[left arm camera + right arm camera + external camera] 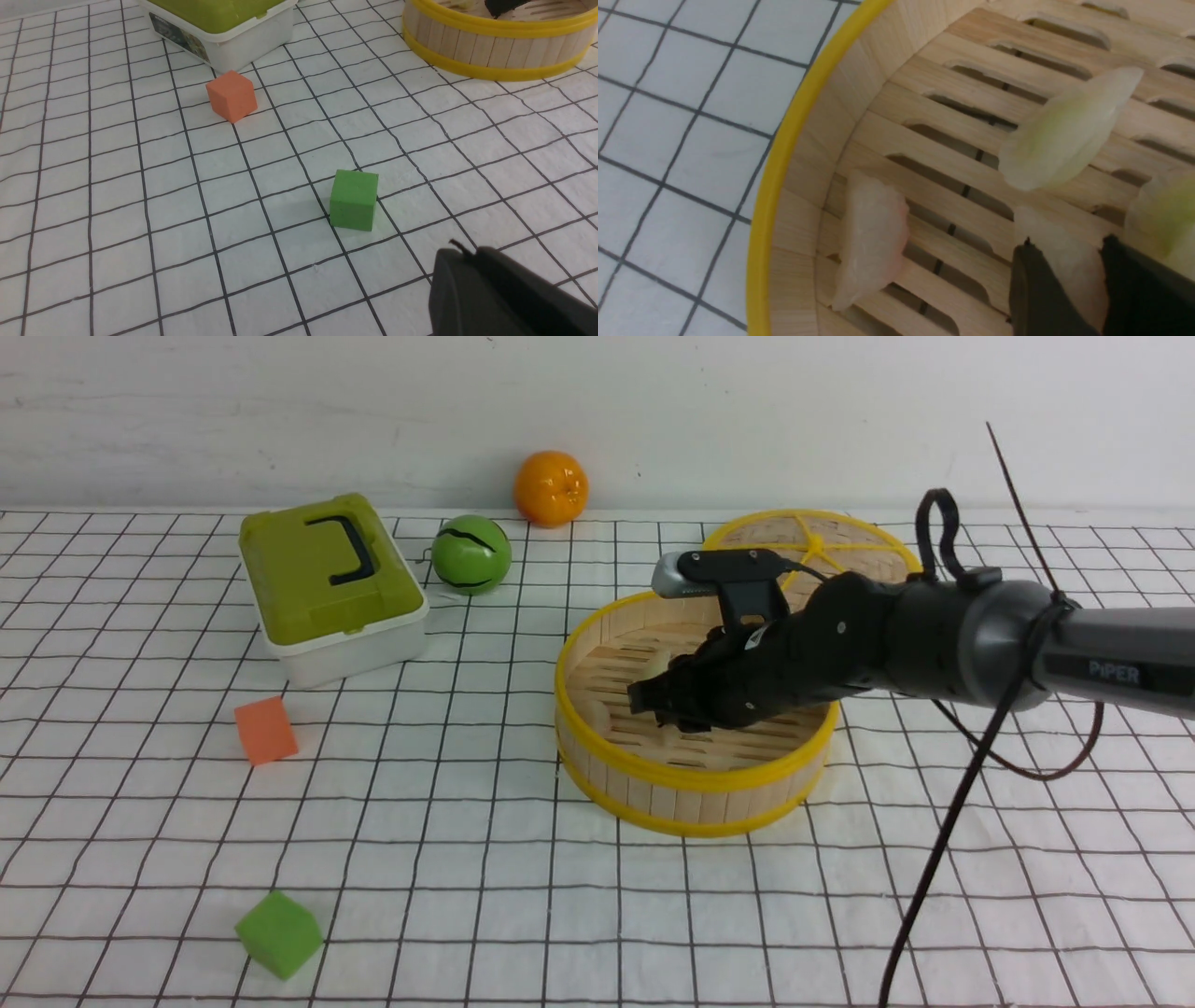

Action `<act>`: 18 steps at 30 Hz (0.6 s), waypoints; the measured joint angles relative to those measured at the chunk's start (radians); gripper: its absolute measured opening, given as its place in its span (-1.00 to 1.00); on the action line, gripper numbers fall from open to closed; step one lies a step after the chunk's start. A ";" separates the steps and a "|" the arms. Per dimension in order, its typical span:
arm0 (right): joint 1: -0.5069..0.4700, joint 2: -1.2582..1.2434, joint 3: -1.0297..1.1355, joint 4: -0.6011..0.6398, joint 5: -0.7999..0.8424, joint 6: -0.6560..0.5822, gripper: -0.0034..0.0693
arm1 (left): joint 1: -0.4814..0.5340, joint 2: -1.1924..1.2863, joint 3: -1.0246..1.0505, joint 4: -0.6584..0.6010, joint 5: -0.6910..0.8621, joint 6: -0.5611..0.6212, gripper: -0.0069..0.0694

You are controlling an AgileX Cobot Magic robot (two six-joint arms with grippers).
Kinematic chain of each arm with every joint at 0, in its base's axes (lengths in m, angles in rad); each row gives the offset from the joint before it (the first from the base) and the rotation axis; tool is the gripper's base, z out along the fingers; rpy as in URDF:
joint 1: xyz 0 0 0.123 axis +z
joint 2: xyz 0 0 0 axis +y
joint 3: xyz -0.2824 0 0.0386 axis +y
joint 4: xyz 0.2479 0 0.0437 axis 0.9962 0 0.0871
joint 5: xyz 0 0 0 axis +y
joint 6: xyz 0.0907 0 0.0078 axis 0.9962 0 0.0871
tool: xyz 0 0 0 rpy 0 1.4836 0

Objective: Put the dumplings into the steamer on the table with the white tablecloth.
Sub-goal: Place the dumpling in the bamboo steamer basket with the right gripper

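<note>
The steamer [691, 782] stands right of centre on the white grid tablecloth [467, 859]. My right gripper [644, 700] reaches down inside it, shut on a cream dumpling [1069, 261] held low over the slatted floor between the fingertips [1064, 245]. A pinkish dumpling [873, 238] lies by the steamer wall [780, 163]. A pale green dumpling [1064, 135] lies further in and another pale green one [1162, 210] lies beside the jaws. My left gripper [460, 252] is shut and empty above the cloth, near the green cube; it does not show in the front view.
The flat woven lid [840, 546] lies behind the steamer. A green-lidded box [327, 579], a green ball [471, 553] and an orange [551, 487] sit at the back. An orange cube [266, 730] and a green cube [278, 933] lie on the left.
</note>
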 joint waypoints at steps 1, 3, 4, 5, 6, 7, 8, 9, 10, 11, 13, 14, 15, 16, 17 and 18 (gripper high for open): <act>0.000 0.000 0.000 0.002 0.000 0.000 -0.42 | 0.000 0.000 0.000 0.000 0.000 0.000 -0.74; 0.000 0.000 0.000 0.014 0.001 0.000 -0.36 | 0.000 0.000 0.000 0.000 0.000 0.000 -0.74; 0.000 0.000 0.000 0.019 0.001 0.000 -0.29 | 0.000 0.000 0.000 0.000 0.000 0.000 -0.73; 0.000 0.000 0.000 0.022 0.005 0.000 -0.16 | 0.000 0.000 0.000 0.000 0.000 0.000 -0.73; 0.000 0.000 0.000 0.022 0.006 0.000 -0.11 | 0.000 0.000 0.000 0.000 0.000 0.000 -0.73; 0.000 -0.001 0.000 0.022 0.012 -0.001 0.01 | 0.000 0.000 0.000 0.000 0.000 0.000 -0.72; 0.000 -0.004 0.000 0.022 0.020 -0.001 0.07 | 0.000 0.000 0.000 0.000 0.000 0.000 -0.72; 0.000 -0.005 0.000 0.021 0.020 -0.001 0.08 | 0.000 0.000 0.000 0.000 0.000 0.000 -0.72; 0.000 -0.019 0.001 0.014 0.036 -0.001 0.16 | 0.000 0.000 0.000 0.000 0.000 0.000 -0.72; -0.001 -0.044 0.002 0.000 0.047 -0.001 0.21 | 0.000 0.000 0.000 0.000 0.000 0.000 -0.72; -0.006 -0.098 0.002 -0.032 0.066 -0.001 0.23 | 0.000 0.000 0.000 0.000 0.000 0.000 -0.72; -0.006 -0.098 0.002 -0.035 0.068 -0.001 0.23 | 0.000 0.000 0.000 0.000 0.000 0.000 -0.72; -0.015 -0.149 0.002 -0.065 0.093 -0.001 0.23 | 0.000 0.000 0.000 0.000 0.000 0.000 -0.72; -0.019 -0.166 0.002 -0.074 0.097 -0.001 0.23 | 0.000 0.000 0.000 0.000 0.000 0.000 -0.72; -0.044 -0.260 0.002 -0.140 0.164 -0.001 0.17 | 0.000 0.000 0.000 0.000 0.000 0.000 -0.72; -0.057 -0.303 0.002 -0.172 0.213 -0.001 0.12 | 0.000 0.000 0.000 0.000 0.000 0.000 -0.72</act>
